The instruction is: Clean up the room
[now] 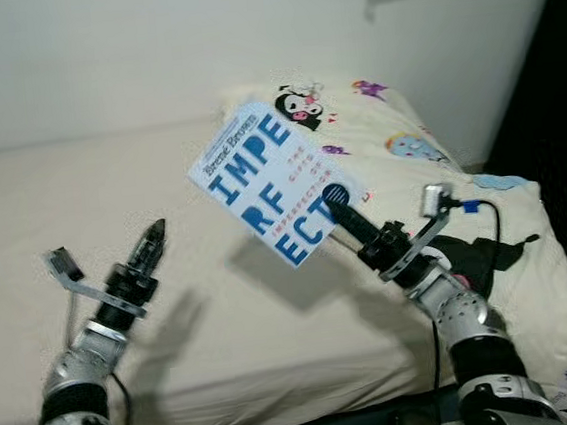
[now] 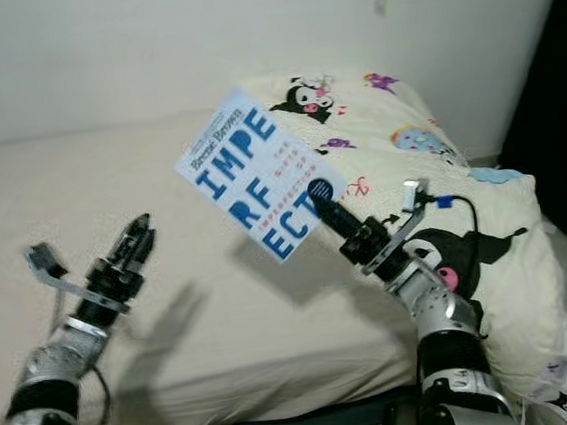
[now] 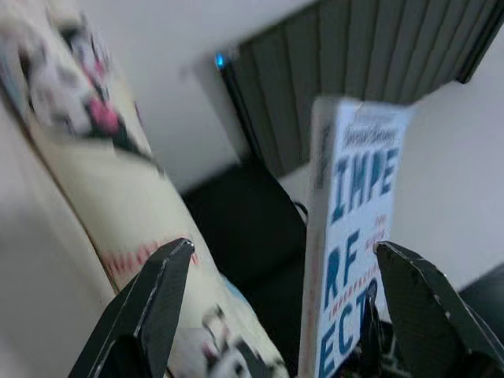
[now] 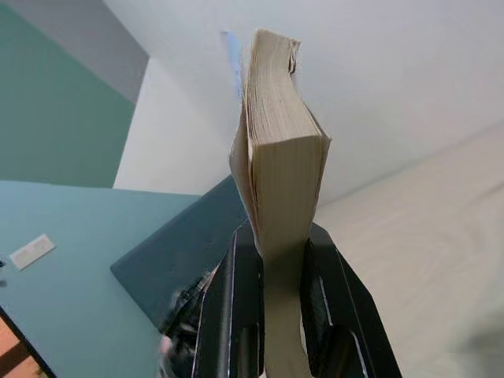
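Cream bed [image 1: 83, 212], cartoon pillow [image 1: 487, 243], pale wall [image 1: 97, 50], perhaps plaster.

On the cover of the white book [image 1: 274, 181], large blue block letters are set in three rows: "IMPE", "RF", "ECT". Beside them, small spaced lettering reads "THE GIFTS OF IMPERFECTION". Along the cover's top edge, above "IMPE", an author's name in dark script can be made out as "Brené Brown". In the left wrist view the same cover [image 3: 356, 236] shows "IMPE", "RF" and "ECT" again, blurred.
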`<state>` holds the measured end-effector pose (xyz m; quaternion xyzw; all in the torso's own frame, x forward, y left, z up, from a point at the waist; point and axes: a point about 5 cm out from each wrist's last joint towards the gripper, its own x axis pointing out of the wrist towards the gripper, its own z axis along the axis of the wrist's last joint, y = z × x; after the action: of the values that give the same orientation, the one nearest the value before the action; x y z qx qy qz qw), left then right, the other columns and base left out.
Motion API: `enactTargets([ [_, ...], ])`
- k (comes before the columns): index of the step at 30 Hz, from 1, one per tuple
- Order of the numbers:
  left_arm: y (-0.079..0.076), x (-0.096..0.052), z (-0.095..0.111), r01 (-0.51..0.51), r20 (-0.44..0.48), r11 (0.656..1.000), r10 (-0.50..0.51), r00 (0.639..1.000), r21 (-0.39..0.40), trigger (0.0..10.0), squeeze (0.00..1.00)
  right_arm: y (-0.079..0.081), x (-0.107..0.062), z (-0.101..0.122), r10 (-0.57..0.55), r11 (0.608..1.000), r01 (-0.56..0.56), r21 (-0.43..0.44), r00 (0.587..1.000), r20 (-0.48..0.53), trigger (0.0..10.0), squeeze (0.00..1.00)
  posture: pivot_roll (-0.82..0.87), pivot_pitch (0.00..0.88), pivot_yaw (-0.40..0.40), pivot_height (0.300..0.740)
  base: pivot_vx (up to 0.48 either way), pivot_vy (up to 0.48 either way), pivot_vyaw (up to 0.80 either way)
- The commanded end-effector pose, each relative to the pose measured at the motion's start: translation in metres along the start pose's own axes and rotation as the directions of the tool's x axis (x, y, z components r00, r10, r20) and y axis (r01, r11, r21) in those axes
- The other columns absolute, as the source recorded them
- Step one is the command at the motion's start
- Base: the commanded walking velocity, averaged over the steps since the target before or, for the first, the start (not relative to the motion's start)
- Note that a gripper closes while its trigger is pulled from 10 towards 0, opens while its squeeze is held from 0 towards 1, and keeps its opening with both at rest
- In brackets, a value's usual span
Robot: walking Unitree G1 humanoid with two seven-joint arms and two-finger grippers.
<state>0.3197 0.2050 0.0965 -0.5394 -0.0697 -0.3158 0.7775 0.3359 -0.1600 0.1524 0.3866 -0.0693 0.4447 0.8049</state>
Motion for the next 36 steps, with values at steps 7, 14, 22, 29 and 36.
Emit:
enactTargets([
  [7,-0.008,0.015,-0.012,0.110,0.045,0.990,-0.107,0.993,-0.092,10.0,0.00,0.016,0.009,-0.018,0.067,0.998,-0.066,0.025,0.995,-0.078,0.0,0.00,0.10,0.000,0.018,0.511,0.000,0.000,0.00],
  [14,-0.020,0.029,-0.013,0.183,0.061,0.979,-0.178,0.982,-0.091,10.0,0.00,0.025,0.009,-0.039,0.078,0.996,-0.069,0.057,0.983,-0.165,0.0,0.00,0.09,0.000,0.017,0.511,0.000,0.000,0.00],
  [22,-0.024,0.035,-0.013,0.218,0.065,0.970,-0.212,0.975,-0.104,0.0,0.00,0.024,0.008,-0.043,0.033,0.999,-0.026,0.043,0.984,-0.175,0.0,0.00,0.09,0.000,0.015,0.511,0.000,0.000,0.00],
  [29,-0.023,0.029,-0.017,0.209,0.037,0.973,-0.206,0.978,-0.098,0.0,0.00,0.024,0.009,-0.033,0.016,1.000,-0.013,0.028,0.990,-0.140,0.0,0.00,0.08,0.000,0.018,0.511,0.000,0.000,0.00],
  [36,-0.020,0.023,-0.017,0.190,0.024,0.977,-0.189,0.982,-0.100,0.0,0.00,0.023,0.009,-0.032,0.003,1.000,0.000,0.023,0.991,-0.134,0.0,0.00,0.09,0.000,0.018,0.511,0.000,0.000,0.00],
])
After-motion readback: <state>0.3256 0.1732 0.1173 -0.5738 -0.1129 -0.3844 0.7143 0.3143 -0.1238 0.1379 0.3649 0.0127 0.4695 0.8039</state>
